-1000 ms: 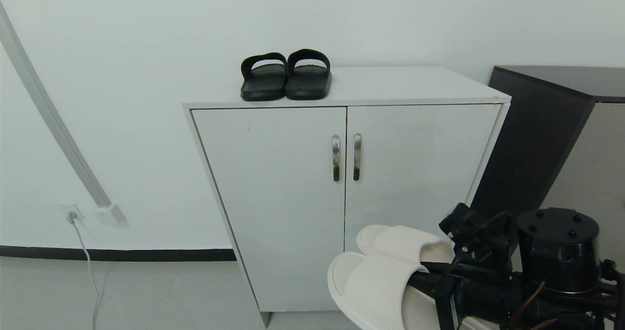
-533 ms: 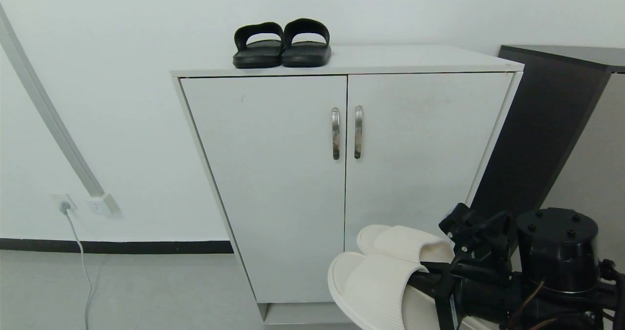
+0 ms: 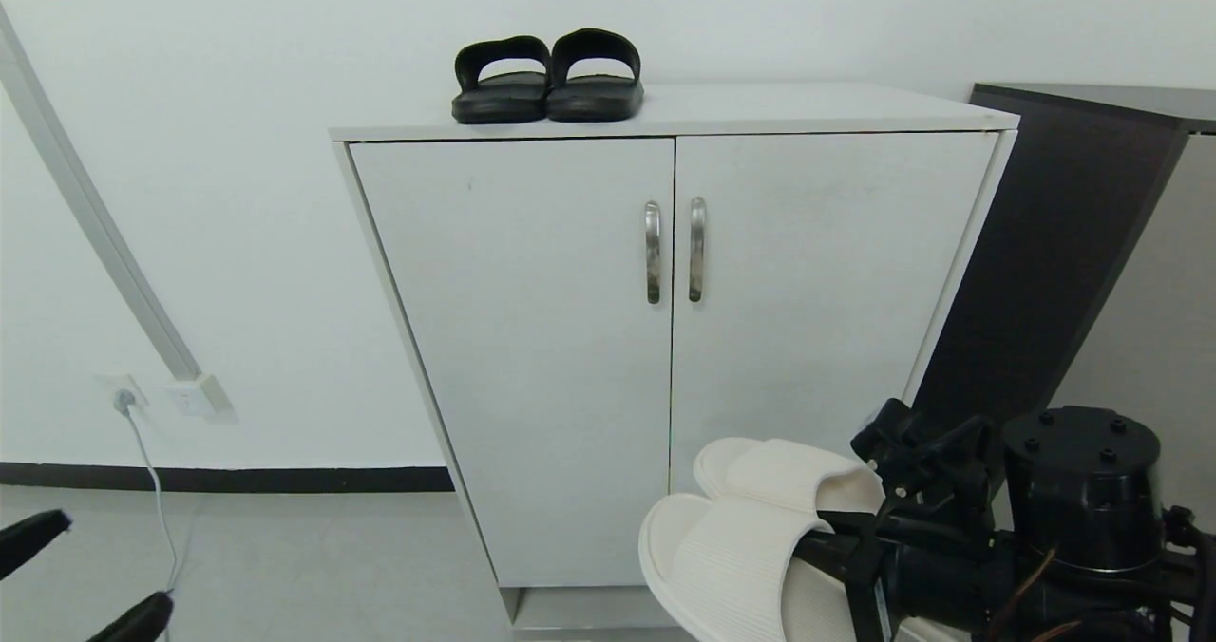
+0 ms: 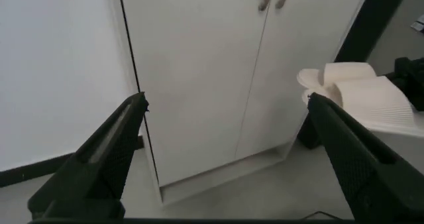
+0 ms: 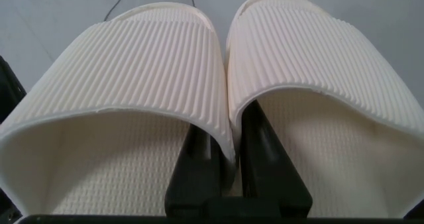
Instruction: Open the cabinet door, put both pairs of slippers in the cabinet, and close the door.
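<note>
White cabinet dead ahead, both doors shut, two upright metal handles side by side at the centre seam. A dark cabinet stands just beside its right edge; on its left, grey floor runs out along the wall. Black slippers sit paired on the cabinet top, near the front edge, over the left door. Down low before the right door, the ribbed white slippers are pinched together by the right gripper, a finger inside each strap. The left gripper hangs low on the left, fingers spread wide, holding nothing.
</note>
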